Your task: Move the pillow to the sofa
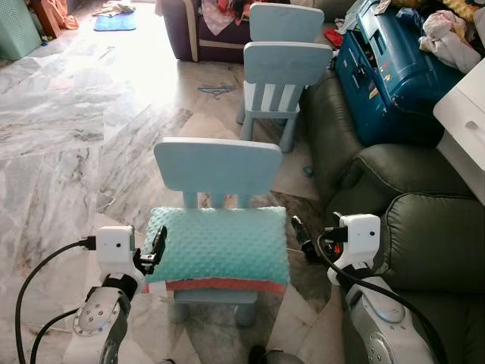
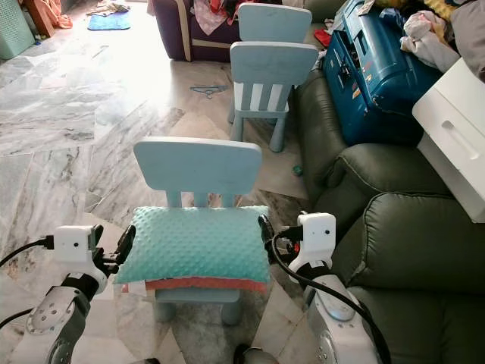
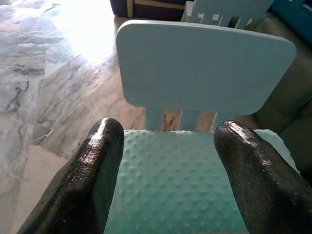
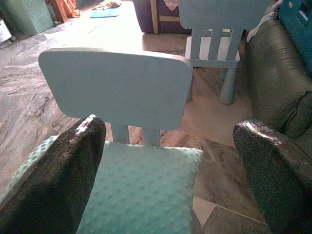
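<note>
A teal dotted pillow (image 1: 216,243) with an orange underside lies on the seat of a small light-blue chair (image 1: 218,164) right in front of me. My left gripper (image 1: 158,246) sits at the pillow's left edge, and its fingers (image 3: 97,161) are open with the pillow (image 3: 170,190) showing between them. My right gripper (image 1: 301,236) hangs just off the pillow's right edge, open wide, with the pillow (image 4: 141,190) and the chair back (image 4: 117,87) ahead of it. The dark green sofa (image 1: 424,220) stands close on the right.
A second light-blue chair (image 1: 284,76) stands behind the first. On the right are a blue suitcase (image 1: 386,76) and a white drawer unit (image 1: 462,121). A purple sofa (image 1: 189,30) is at the back. Marble floor (image 1: 68,136) lies to the left.
</note>
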`<state>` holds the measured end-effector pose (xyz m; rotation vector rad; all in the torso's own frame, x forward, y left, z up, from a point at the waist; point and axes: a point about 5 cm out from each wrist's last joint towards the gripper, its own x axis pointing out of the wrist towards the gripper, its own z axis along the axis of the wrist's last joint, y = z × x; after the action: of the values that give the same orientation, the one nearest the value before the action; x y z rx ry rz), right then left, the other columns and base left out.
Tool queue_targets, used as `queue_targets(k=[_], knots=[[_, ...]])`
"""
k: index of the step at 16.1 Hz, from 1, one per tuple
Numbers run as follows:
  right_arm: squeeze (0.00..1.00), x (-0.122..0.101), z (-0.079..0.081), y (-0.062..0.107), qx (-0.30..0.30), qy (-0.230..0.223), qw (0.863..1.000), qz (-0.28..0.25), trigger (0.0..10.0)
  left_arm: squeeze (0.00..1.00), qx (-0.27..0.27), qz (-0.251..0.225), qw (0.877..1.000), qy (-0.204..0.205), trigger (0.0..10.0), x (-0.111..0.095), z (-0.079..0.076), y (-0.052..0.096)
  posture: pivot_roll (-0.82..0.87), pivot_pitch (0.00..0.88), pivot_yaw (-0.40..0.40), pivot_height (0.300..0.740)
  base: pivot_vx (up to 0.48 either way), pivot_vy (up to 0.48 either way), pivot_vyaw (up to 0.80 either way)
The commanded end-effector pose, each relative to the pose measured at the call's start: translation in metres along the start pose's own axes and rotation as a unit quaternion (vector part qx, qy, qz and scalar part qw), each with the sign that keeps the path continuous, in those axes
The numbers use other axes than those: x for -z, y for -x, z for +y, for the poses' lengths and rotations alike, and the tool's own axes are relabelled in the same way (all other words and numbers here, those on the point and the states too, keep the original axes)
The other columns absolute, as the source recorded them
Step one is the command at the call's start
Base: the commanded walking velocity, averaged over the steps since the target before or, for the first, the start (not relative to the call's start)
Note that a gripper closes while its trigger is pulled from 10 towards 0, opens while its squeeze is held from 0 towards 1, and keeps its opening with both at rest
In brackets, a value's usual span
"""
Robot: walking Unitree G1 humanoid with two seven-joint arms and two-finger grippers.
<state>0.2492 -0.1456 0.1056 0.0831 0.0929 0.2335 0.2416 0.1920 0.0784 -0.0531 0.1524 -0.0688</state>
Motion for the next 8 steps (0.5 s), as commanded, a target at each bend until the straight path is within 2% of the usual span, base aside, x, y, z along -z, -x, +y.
queue_targets(k=[1, 7, 8], knots=[[0.00, -0.0011, -0.0004, 0.0025, 0.000, 0.002, 1.000, 0.002, 10.0, 0.00, 0.003, 0.008, 1.000, -0.005, 10.0, 0.0032, -0.0019, -0.0006, -0.08, 0.173, -0.056, 0.715, 0.000, 0.000, 0.00], [0.00, -0.0002, 0.0016, 0.0022, -0.005, 0.002, 1.000, 0.003, 10.0, 0.00, 0.003, 0.010, 1.000, -0.006, 10.0, 0.0043, -0.0014, 0.0010, -0.07, 0.172, -0.057, 0.650, 0.000, 0.000, 0.00], [0.00, -0.0001, 0.0017, 0.0021, -0.006, 0.002, 1.000, 0.003, 10.0, 0.00, 0.003, 0.010, 1.000, -0.006, 10.0, 0.0043, -0.0015, 0.0011, -0.07, 0.171, -0.059, 0.650, 0.000, 0.000, 0.00]])
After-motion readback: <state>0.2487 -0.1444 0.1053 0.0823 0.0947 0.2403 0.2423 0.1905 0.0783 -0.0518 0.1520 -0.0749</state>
